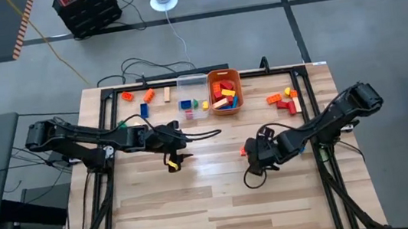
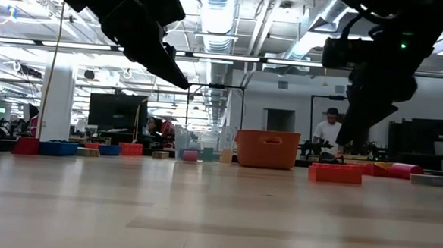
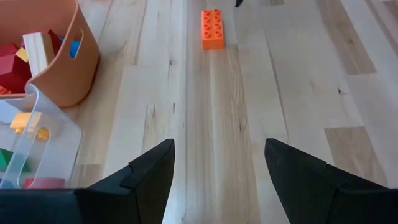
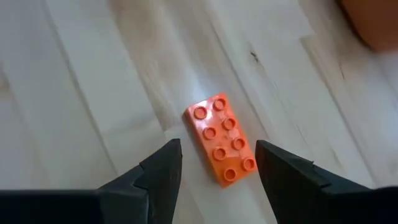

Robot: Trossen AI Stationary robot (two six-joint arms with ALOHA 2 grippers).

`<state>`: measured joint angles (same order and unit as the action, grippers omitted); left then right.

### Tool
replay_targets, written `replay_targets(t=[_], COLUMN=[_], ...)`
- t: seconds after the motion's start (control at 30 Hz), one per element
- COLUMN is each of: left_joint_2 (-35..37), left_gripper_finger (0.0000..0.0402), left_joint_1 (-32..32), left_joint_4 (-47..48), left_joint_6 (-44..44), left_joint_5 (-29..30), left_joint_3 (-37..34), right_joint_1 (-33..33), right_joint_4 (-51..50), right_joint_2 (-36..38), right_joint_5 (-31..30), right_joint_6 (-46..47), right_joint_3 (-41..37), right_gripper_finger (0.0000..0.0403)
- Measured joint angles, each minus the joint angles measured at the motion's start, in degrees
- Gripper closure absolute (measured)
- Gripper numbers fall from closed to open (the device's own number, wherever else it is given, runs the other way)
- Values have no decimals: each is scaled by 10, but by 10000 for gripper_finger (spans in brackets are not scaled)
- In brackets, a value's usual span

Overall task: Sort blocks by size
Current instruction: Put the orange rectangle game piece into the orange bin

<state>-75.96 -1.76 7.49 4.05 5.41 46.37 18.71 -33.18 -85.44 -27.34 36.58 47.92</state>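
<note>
Hovering with its 2 fingers spread wide and empty, the right gripper [image 4: 217, 163] has the orange 2-by-4 studded brick [image 4: 222, 147] lying flat between them, long axis skewed across the gap, nearer than the left gripper [image 3: 219, 163], likewise open.

I take the orange tub [image 1: 225, 90] at the table's [image 1: 222, 205] far edge as my landmark. The clear tub [image 1: 193, 96] sits just beside it on its left, and past that, loose blocks [image 1: 146, 96] lie along the same far edge. On the tub's right another cluster of blocks [image 1: 285, 100] lies. Nearer me than the tub, a single studded brick [image 4: 221, 138] lies flat on the table, with my right gripper [image 4: 217, 165] above it, fingers apart, one on each side. My left gripper [image 1: 180, 158] hangs left of that brick.
</note>
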Motion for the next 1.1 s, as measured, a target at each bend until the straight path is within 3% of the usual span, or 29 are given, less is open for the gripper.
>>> replay_targets(t=[0.27, 0.5, 0.67, 0.93, 1.1], left_joint_2=[0, 0, 0, 0, 0], left_gripper_finger=[159, 159, 159, 159, 159], left_joint_1=[0, 0, 0, 0, 0], left_joint_4=[-13, -5, -5, -4, -3], left_joint_6=[-7, -11, -11, -11, -10], left_joint_5=[0, 0, 0, 0, 0], left_joint_3=[0, 0, 0, 0, 0], right_joint_1=[-48, -91, -87, -80, -80], right_joint_4=[18, 144, 226, 271, 292], right_joint_2=[0, -1, 0, 0, 0], right_joint_5=[20, 101, 108, 111, 111], right_joint_6=[-84, -153, -170, -156, -150], right_joint_3=[0, -63, -108, -157, -170], right_gripper_finger=[157, 150, 150, 157, 186])
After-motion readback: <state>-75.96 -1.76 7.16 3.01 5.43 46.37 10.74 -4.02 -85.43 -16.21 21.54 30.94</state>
